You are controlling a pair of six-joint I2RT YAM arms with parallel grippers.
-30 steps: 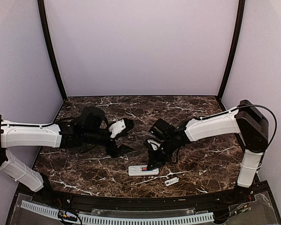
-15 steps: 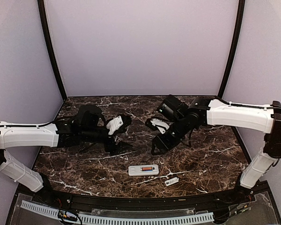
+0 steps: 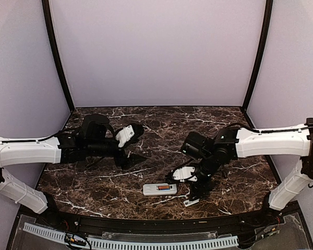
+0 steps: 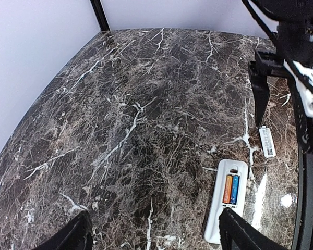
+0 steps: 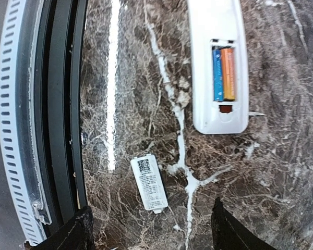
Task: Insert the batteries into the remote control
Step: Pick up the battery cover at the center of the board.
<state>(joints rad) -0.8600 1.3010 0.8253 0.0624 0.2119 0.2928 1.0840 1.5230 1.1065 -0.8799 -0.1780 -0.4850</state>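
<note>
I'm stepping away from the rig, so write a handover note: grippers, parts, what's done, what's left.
Left gripper: open, empty, hovering over the dark marble table.
Right gripper: open, empty, above the small loose white cover piece.
Done: tiny orange battery and blue battery sit side by side in the open bay of the flat white rectangular remote control, lying back up.
Left, probably: refit the cover.

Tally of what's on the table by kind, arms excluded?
remote control: 1
batteries: 2, orange battery and blue battery, both in the remote's compartment
loose white cover: 1
Total: 4
</note>
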